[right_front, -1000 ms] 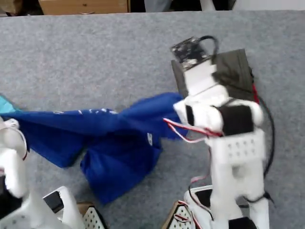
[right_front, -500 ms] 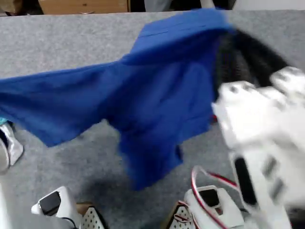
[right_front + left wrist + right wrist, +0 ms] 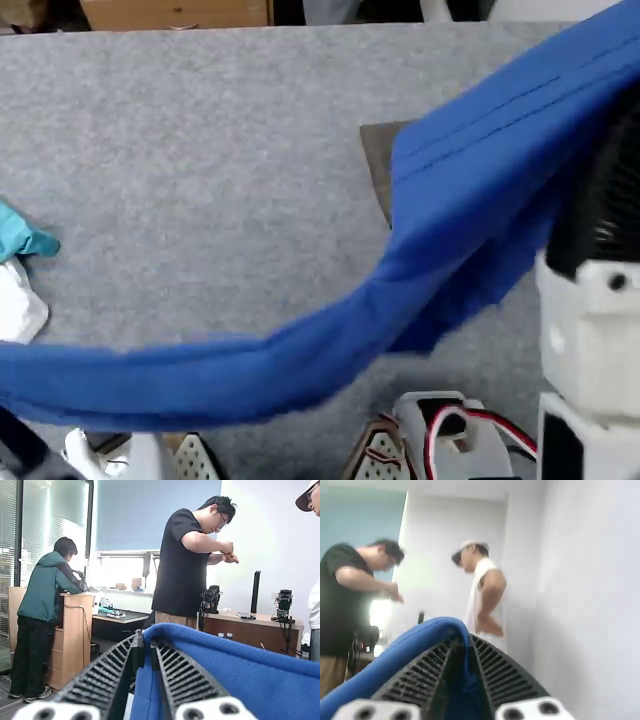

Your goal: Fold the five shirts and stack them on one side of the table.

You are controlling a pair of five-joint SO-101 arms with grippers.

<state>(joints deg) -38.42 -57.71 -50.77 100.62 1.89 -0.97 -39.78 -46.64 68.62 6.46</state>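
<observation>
Both arms are raised, and the wrist cameras look out at the room rather than down at the table. The blue shirt (image 3: 400, 290) hangs in the air between them as a sagging band, running from the near left of the table across to the far right. The left gripper (image 3: 145, 647) is clenched on a fold of it, with blue cloth pinched between the ribbed jaws. The right gripper (image 3: 461, 647) is likewise clamped on a blue edge. No part of the shirt appears to rest on the grey table (image 3: 200, 120).

Beneath it, right of centre, shows the corner of a dark folded cloth (image 3: 376, 160), probably the start of the stack. A teal cloth (image 3: 22, 236) and a white cloth (image 3: 18, 308) lie bunched at the left edge, touching each other.

The step, as I read it, is spreading the shirt flat before folding. To do it well:
- Hold both pinches firm.
- Draw the arms apart until the sag goes.
- Level the two ends.
- Lower them together onto bare table, short of the dark cloth.

The risk is the lower end landing first and bunching.
</observation>
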